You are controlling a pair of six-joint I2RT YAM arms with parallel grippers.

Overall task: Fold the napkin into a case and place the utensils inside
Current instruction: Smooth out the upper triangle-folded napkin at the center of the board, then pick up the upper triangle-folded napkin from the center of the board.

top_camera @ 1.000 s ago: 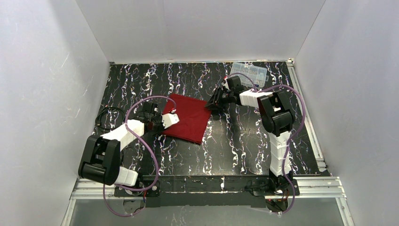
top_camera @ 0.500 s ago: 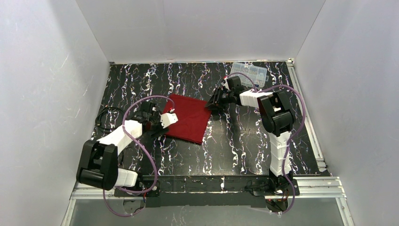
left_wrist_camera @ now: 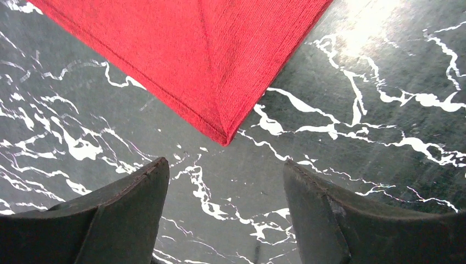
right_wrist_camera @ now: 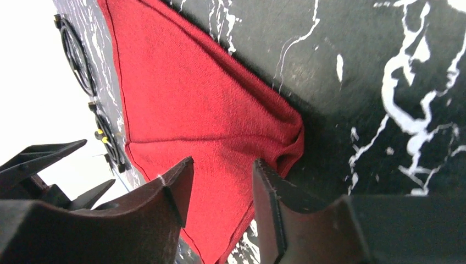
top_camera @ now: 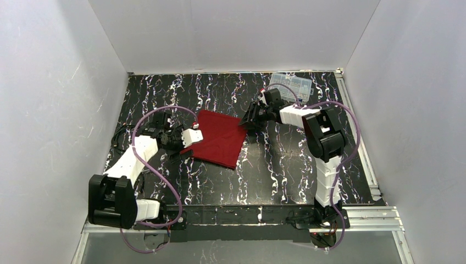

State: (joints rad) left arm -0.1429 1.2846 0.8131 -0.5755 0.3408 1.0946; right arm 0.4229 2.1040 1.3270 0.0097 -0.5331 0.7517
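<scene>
The deep red napkin [top_camera: 218,137] lies flat on the black marbled table as a folded, layered four-sided shape. Just off its near left corner [left_wrist_camera: 224,137], my left gripper [top_camera: 181,149] [left_wrist_camera: 225,165] stands open over bare table, touching nothing. At the napkin's right corner, which is bunched up a little [right_wrist_camera: 288,146], my right gripper [top_camera: 248,124] [right_wrist_camera: 222,165] hangs low with its jaws parted. Red cloth [right_wrist_camera: 192,99] shows through the gap, and nothing is pinched. The utensils are not in any view.
A clear plastic compartment box [top_camera: 291,84] sits at the back right, behind the right arm. A coiled black cable [top_camera: 123,137] [right_wrist_camera: 77,55] lies by the left wall. White walls close off three sides.
My left gripper has opened wide and drawn back to the left, off the napkin's corner. The right jaws have parted a little; that arm has stayed in place.
</scene>
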